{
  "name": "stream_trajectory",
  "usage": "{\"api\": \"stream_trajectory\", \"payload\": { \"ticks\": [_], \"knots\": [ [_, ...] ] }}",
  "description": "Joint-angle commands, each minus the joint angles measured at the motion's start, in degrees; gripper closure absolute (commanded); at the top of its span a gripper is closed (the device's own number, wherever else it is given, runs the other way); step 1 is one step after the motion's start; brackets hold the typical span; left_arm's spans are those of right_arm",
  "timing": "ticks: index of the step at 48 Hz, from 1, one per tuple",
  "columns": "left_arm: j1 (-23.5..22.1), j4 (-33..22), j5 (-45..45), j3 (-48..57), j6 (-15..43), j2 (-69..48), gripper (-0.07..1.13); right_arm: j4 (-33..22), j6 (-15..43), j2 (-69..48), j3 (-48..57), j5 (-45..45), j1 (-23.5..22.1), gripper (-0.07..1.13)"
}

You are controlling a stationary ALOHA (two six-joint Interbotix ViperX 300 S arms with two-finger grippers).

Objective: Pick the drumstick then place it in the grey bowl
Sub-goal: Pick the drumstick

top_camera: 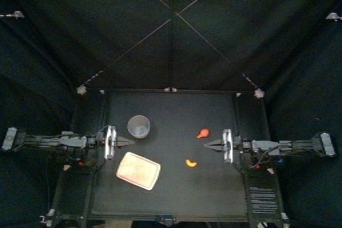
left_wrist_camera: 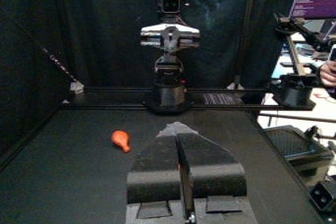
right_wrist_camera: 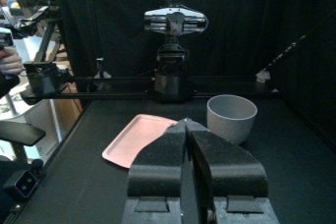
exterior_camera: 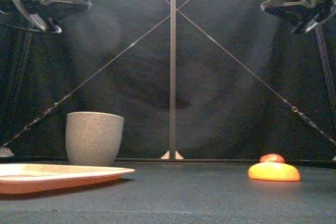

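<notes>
Right now the left gripper [left_wrist_camera: 184, 138] is hovering over the table's left edge. Its two black jaws are pressing flat against each other with only a thin seam between them, and they are gripping nothing. The right gripper [right_wrist_camera: 192, 135] is hanging opposite it over the right edge in the same way, with its jaws closed together and empty. Both arms are reaching in from the sides, raised well above the table [top_camera: 171, 187], which is showing as a matt black sheet. Just inward of the right gripper, toward the back, the drumstick [top_camera: 203, 132] is lying on the bare table surface. It is a small, smooth orange-red toy, fat and rounded at one end and narrowing to a thin stub at the other. The left wrist view is showing it [left_wrist_camera: 121, 140] lying alone on the black surface, touching neither gripper. A little nearer the front, an orange toy [exterior_camera: 273, 172] is sitting as a low, glossy dome with a flat base. On the left half, the grey cup [exterior_camera: 94, 138] is standing upright, well apart from the drumstick. It is a tall speckled tumbler with slightly tapering walls and an open round mouth. Nearer the front than the cup, the pink tray [top_camera: 139, 169] is lying flat and slightly turned. It is a shallow rounded rectangle with a low raised rim and a smooth, pale surface.
</notes>
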Motion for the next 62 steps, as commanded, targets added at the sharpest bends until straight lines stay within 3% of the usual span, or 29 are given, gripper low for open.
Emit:
{"api": "stream_trajectory", "payload": {
  "ticks": [1, 11, 16, 30, 46, 53, 62],
  "knots": [
    [0.97, -0.35, -0.18, -0.09, 0.00, 0.62, 1.06, -0.09, 0.00, 2.29, 0.44, 0.62, -1.76, 0.92],
    [2.37, -0.97, -0.44, 0.88, 0.18, 0.62, 1.07, -0.44, 0.44, 12.74, -0.70, 13.80, -8.61, 0.92],
    [2.81, -0.79, -0.44, 0.79, 0.35, 0.62, 1.07, -3.16, -0.18, 20.04, -3.34, 22.68, -11.25, 0.92],
    [4.22, -0.79, -1.05, 1.58, 0.35, 0.62, 1.07, -15.73, -0.26, 33.31, -10.99, 37.88, -11.43, 0.92],
    [4.83, -0.70, -1.67, 2.64, 0.35, 0.70, 1.07, -25.58, -0.53, 39.02, -14.59, 39.81, -11.25, 0.91],
    [4.92, -0.79, -1.67, 3.08, 0.35, 0.70, 1.07, -25.93, -0.35, 39.73, -15.03, 38.67, -11.34, 0.75],
    [5.01, -0.70, -1.67, 3.25, 0.44, 0.70, 1.07, -26.28, 0.35, 40.25, -15.03, 38.50, -11.43, 0.31]
  ]
}}
